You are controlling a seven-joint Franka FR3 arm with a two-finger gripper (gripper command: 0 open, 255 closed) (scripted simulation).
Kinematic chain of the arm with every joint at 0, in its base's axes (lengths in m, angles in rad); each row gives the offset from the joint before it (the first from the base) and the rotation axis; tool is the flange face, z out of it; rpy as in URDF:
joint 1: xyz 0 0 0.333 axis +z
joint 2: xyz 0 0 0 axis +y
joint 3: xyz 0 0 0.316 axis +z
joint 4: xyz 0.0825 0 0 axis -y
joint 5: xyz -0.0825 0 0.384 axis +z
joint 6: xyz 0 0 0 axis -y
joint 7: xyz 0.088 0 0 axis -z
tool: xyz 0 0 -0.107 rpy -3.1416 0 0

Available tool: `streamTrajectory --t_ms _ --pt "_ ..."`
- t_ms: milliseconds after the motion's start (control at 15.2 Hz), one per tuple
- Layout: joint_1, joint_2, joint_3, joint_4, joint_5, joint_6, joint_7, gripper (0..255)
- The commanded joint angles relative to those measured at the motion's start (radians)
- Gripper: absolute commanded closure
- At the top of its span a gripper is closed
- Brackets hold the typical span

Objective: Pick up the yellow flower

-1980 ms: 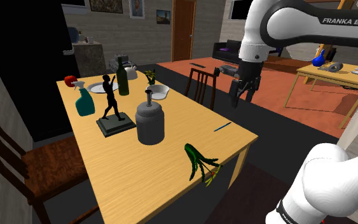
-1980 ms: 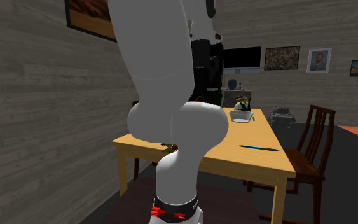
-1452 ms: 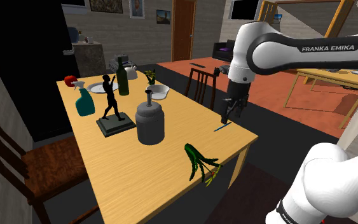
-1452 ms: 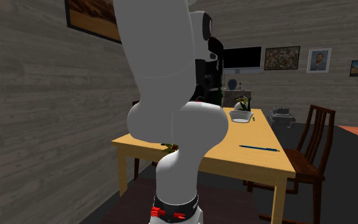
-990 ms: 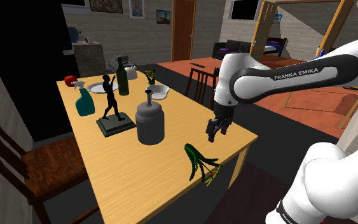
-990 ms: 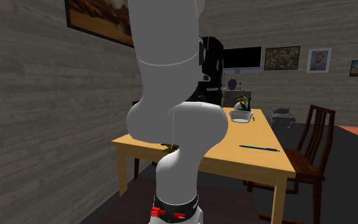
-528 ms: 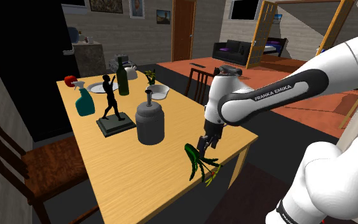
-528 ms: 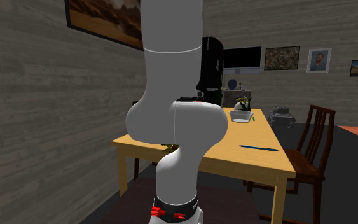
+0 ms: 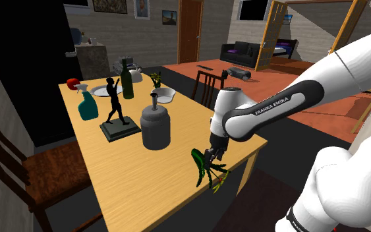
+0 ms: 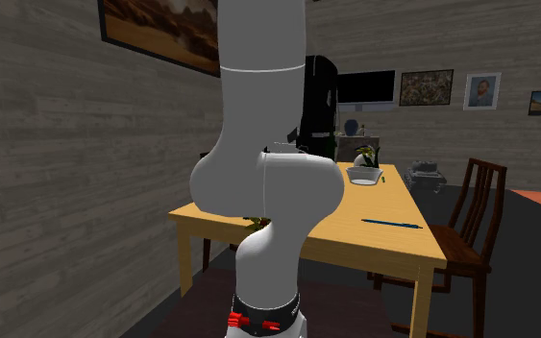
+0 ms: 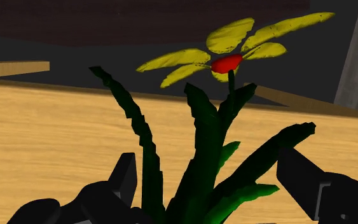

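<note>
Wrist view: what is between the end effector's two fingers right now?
The yellow flower, its green leaves and stem, as the wrist view shows. The open end effector has one finger on either side of them, with the wooden table behind.

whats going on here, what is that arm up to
The white arm has its gripper low over the yellow flower, which lies near the edge of the wooden table. Its fingers stand open on either side of the green leaves. The flower is not yet held.
</note>
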Motion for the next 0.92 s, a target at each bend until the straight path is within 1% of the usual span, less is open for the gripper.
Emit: streamTrajectory --t_ms 0,594,858 --pt "0.0 0.003 -0.001 -0.004 0.001 0.007 -0.002 255" --pt "0.0 0.003 -0.001 -0.003 0.001 0.006 -0.002 255" --pt "-0.005 -0.043 0.002 0.021 -0.009 -0.064 0.01 255"
